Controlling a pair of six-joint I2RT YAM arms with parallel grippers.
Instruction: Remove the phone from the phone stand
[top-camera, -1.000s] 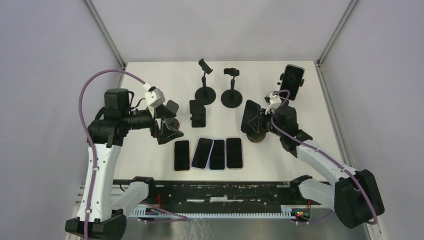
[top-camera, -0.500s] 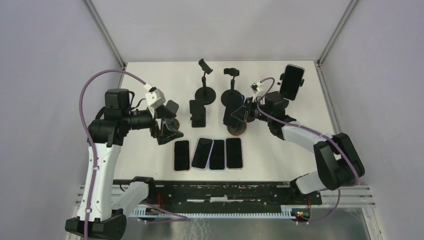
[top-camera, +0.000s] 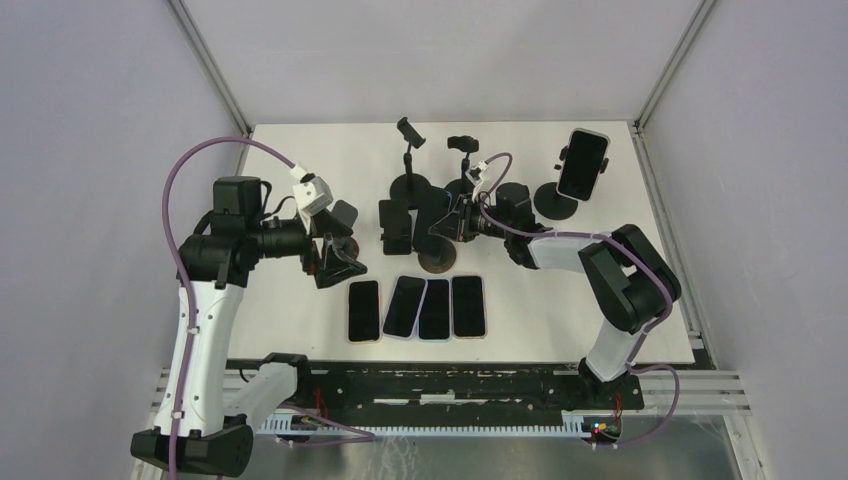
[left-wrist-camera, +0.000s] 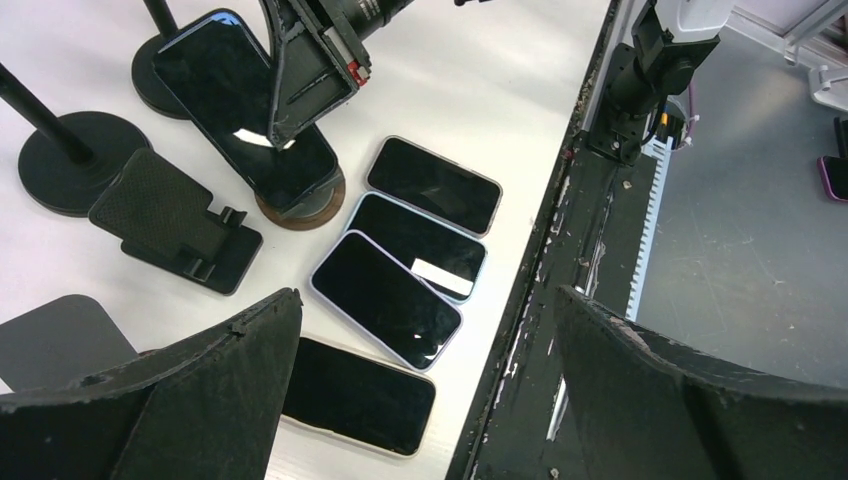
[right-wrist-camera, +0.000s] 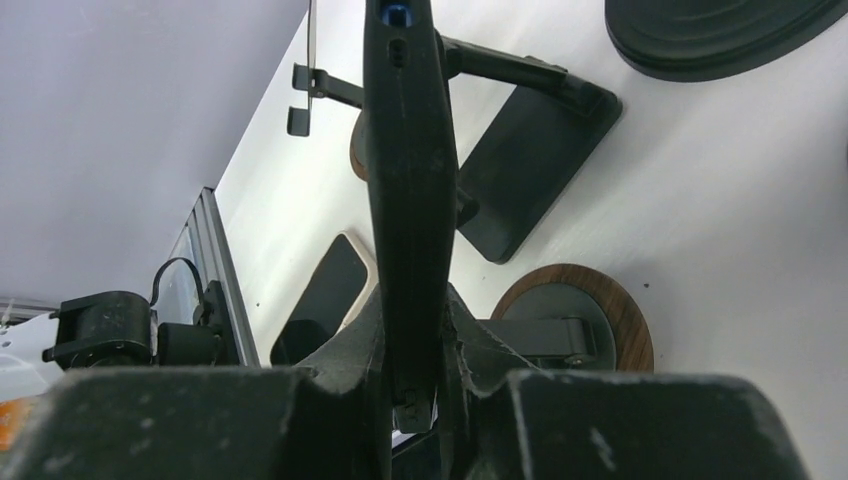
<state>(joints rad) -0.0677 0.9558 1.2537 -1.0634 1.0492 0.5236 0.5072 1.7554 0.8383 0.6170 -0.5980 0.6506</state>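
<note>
Right hand (top-camera: 452, 222) clamped on the slim black phone (top-camera: 432, 212).
Top view: it sits over the round wood-based stand (top-camera: 437, 263), at 12 o'clock from four flat dark phones (top-camera: 418, 307) on the white desk (top-camera: 300, 160). Left wrist view: left hand (left-wrist-camera: 428, 300) fingers apart. Right wrist view: phone edge-on between the pads.

Four phones lay flat in a row on the white table (top-camera: 300, 170), screens up and dark. They were the leftmost phone (top-camera: 364, 311), the slightly skewed second phone (top-camera: 404, 307), the third phone (top-camera: 434, 309) and the rightmost phone (top-camera: 468, 306), all close together. Just behind the row stood a black folding stand (top-camera: 395, 226). Farther back were the left pole stand (top-camera: 411, 187) and the right pole stand (top-camera: 462, 145), each with a round base and a clamp on top. A black rail (top-camera: 450, 385) ran along the table's near edge.
</note>
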